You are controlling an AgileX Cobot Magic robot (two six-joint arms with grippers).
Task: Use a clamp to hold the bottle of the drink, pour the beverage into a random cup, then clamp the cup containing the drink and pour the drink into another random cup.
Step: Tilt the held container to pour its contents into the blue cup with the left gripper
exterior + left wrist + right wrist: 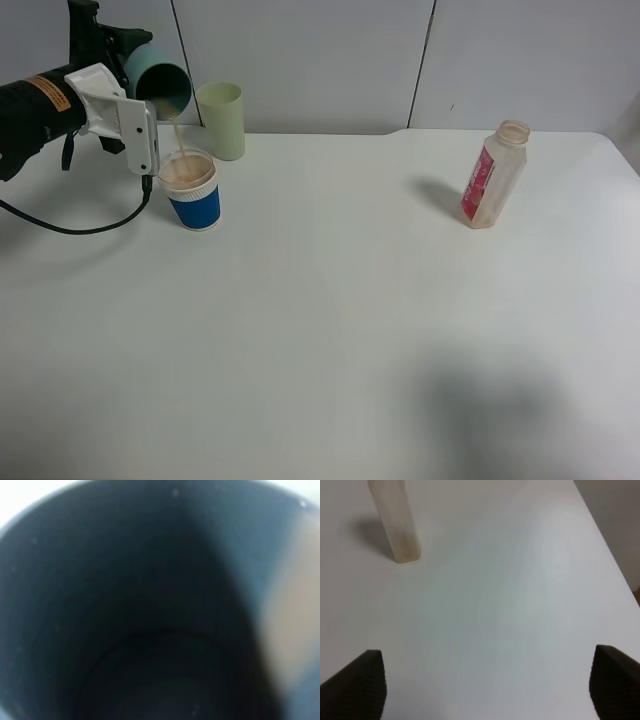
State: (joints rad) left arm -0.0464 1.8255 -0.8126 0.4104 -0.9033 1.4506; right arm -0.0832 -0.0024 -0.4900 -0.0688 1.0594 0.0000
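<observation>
At the far left, my left clamp is shut on the teal cup and holds it tipped over, mouth down towards the right. A thin beige stream of beverage runs from its rim into the blue paper cup, which stands on the table directly below with beige liquid near its brim. The left wrist view is filled by the teal cup's dark inside, with a beige streak of beverage along one wall. The bottle stands capless at the far right. My right clamp hangs open, apart from the bottle.
A pale yellow-green tumbler stands upright just behind the paper cup, close to the back wall. A black cable loops onto the white table beside the paper cup. The table's right edge runs near the bottle.
</observation>
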